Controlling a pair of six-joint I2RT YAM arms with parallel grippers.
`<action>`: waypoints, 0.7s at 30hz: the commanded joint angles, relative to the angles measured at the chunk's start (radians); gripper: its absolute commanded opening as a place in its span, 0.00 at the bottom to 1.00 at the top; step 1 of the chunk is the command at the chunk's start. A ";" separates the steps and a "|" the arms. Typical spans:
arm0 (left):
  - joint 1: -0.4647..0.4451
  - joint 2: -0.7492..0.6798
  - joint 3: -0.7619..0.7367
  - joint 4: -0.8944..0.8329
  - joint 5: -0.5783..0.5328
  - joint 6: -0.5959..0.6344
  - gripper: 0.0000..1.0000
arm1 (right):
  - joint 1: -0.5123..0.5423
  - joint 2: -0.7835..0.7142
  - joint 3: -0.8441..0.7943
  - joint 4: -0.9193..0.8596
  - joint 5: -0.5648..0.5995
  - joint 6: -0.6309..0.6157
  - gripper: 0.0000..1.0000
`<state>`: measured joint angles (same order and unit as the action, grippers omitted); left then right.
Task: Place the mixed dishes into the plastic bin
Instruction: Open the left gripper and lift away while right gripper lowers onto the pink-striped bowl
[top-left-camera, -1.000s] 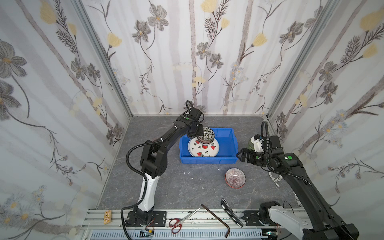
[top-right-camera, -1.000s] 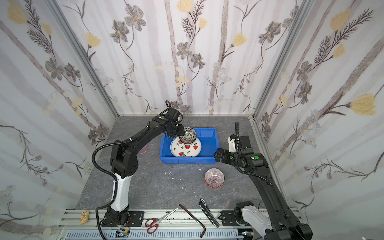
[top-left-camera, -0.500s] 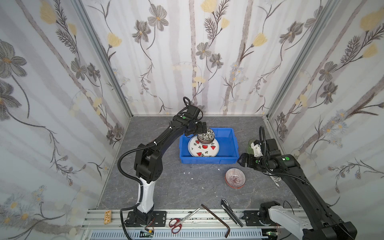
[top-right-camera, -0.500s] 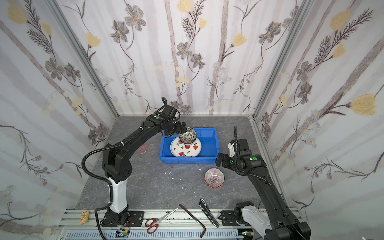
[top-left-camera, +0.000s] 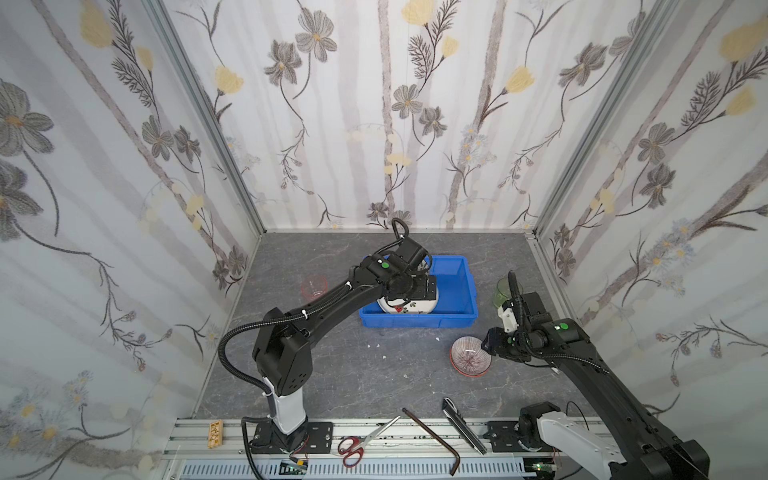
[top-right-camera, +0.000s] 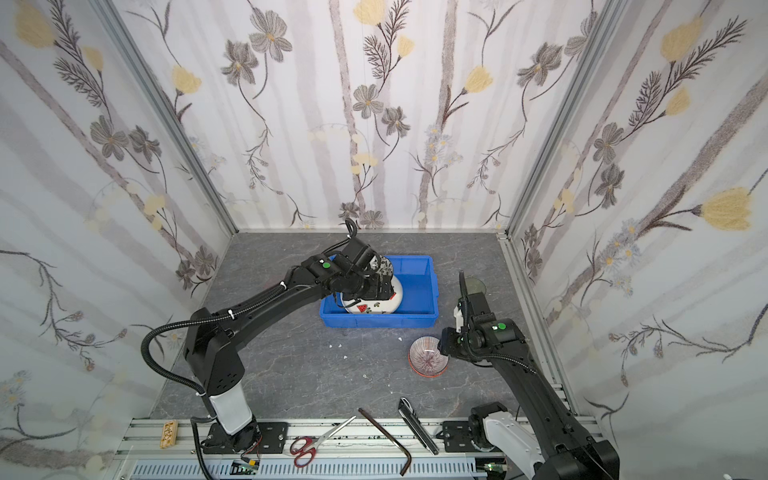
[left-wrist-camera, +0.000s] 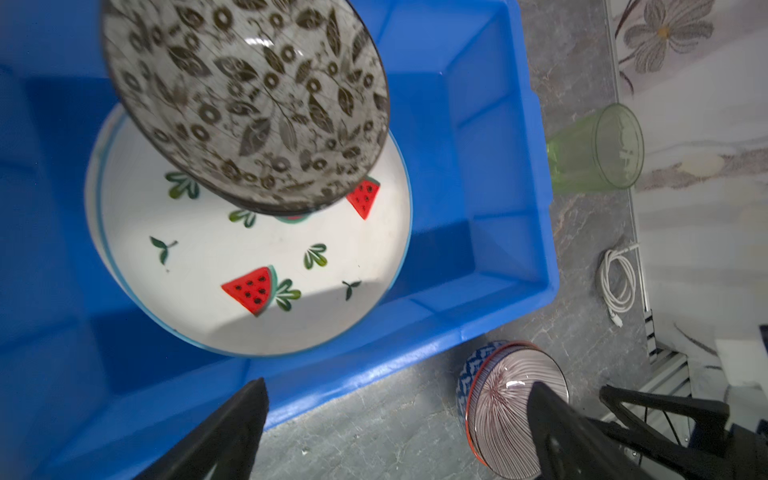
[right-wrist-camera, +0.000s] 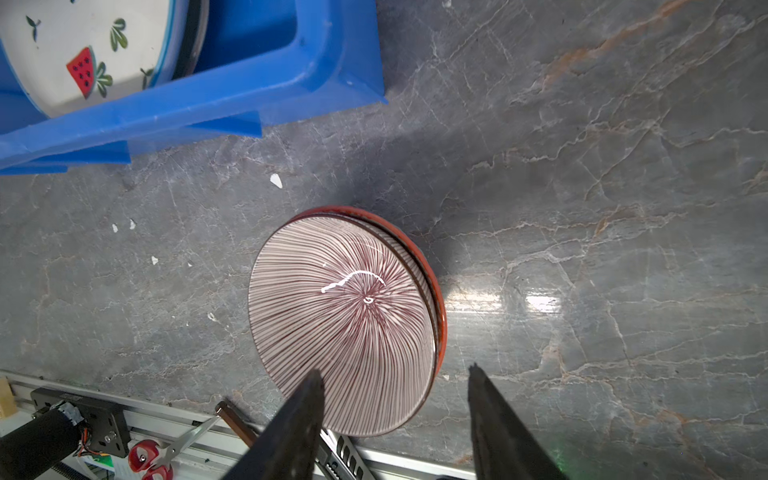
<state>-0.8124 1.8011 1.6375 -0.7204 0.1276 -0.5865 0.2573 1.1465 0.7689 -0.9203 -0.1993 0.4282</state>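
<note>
- Since a second ago the right claw (right-wrist-camera: 395, 370) has dropped to the striped bowl (right-wrist-camera: 345, 316) near the plastic bin (left-wrist-camera: 490, 166), part-spread above its rim.
- Left claw (left-wrist-camera: 397, 384): spread wide, empty, over the bin's wall.
- Black leafy bowl (left-wrist-camera: 245, 104) sits on the watermelon plate (left-wrist-camera: 249, 266) inside the bin.

Grey tabletop (top-left-camera: 353, 374) with bin (top-left-camera: 415, 322), bowls (top-left-camera: 469, 358), tumblers (top-left-camera: 314, 286)

Left tool (left-wrist-camera: 397, 384) opened, leafy bowl (left-wrist-camera: 245, 104) let go over watermelon plate (left-wrist-camera: 249, 270), right tool (right-wrist-camera: 395, 370) lowered to striped bowl (right-wrist-camera: 345, 307)
</note>
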 joint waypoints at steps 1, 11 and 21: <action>-0.033 -0.022 -0.038 0.069 -0.041 -0.074 1.00 | 0.016 0.018 -0.008 0.036 0.032 0.010 0.52; -0.085 -0.091 -0.148 0.240 -0.031 -0.171 0.98 | 0.031 0.040 -0.074 0.060 0.050 0.020 0.44; -0.089 -0.091 -0.199 0.294 0.021 -0.194 0.98 | 0.043 0.069 -0.075 0.078 0.050 0.020 0.33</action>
<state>-0.8997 1.7096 1.4414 -0.4671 0.1291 -0.7654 0.2966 1.2060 0.6945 -0.8810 -0.1581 0.4374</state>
